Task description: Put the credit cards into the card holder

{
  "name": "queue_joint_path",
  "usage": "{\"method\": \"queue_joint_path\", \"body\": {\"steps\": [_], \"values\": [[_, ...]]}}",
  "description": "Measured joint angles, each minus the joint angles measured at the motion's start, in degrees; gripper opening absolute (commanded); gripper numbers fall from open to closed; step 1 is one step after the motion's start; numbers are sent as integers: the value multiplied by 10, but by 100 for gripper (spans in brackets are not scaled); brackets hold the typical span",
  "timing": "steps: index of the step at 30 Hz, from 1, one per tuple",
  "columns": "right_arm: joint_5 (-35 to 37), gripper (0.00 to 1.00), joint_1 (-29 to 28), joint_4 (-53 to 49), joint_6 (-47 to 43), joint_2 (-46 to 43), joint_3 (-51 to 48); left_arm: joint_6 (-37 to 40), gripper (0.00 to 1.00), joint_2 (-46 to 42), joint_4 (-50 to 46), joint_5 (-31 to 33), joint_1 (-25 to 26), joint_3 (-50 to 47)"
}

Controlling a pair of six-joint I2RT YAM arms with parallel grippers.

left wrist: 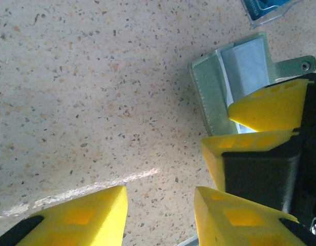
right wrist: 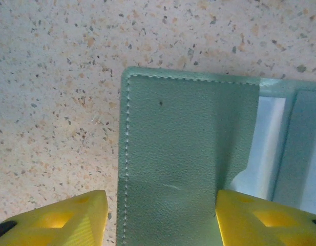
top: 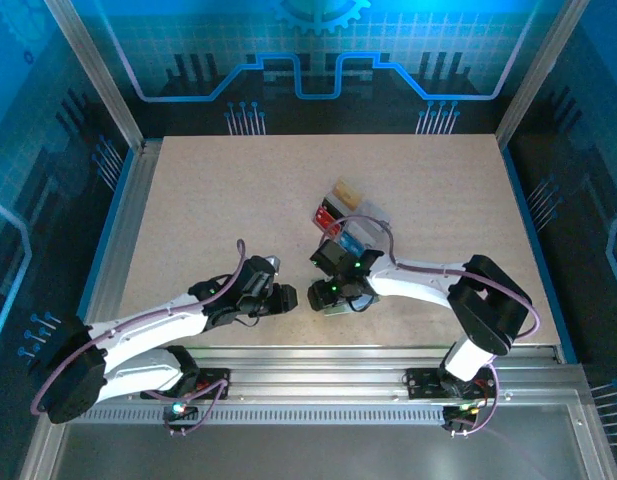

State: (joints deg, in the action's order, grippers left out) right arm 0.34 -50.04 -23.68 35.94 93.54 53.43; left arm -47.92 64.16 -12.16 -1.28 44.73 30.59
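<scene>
The card holder (right wrist: 188,154) is a sage-green wallet lying open on the table, with its snap tab (left wrist: 300,65) at one edge. A pale card (right wrist: 265,148) sits tucked in its pocket. My right gripper (right wrist: 160,220) is open just above it. One of its fingers (right wrist: 60,220) is over the bare table and the other over the pocket's edge. My left gripper (left wrist: 160,215) is open over bare table beside the card holder (left wrist: 214,92), with nothing between its fingers. From above, both grippers (top: 281,298) (top: 331,295) meet near the front edge. More credit cards (top: 325,215) stand in the tray.
A clear compartmented tray (top: 373,212) stands just behind the right gripper, holding tan-gold (top: 345,189), red and blue (top: 358,243) cards. Its blue corner (left wrist: 265,7) shows in the left wrist view. The metal rail (top: 318,352) runs along the table's near edge.
</scene>
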Motion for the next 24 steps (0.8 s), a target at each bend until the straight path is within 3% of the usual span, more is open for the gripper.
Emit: {"method": "queue_joint_path", "body": {"steps": [7, 15, 19, 24], "values": [[-104, 48, 70, 88, 2, -26, -83, 2, 31, 34, -1, -13, 0, 21], [-156, 9, 105, 131, 12, -32, -121, 2, 13, 139, 38, -56, 0, 86], [-160, 1, 113, 138, 22, -37, -134, 1, 7, 215, 64, -74, 2, 124], [-160, 0, 118, 137, 30, -61, -142, -2, 4, 286, 93, -82, 7, 151]]}}
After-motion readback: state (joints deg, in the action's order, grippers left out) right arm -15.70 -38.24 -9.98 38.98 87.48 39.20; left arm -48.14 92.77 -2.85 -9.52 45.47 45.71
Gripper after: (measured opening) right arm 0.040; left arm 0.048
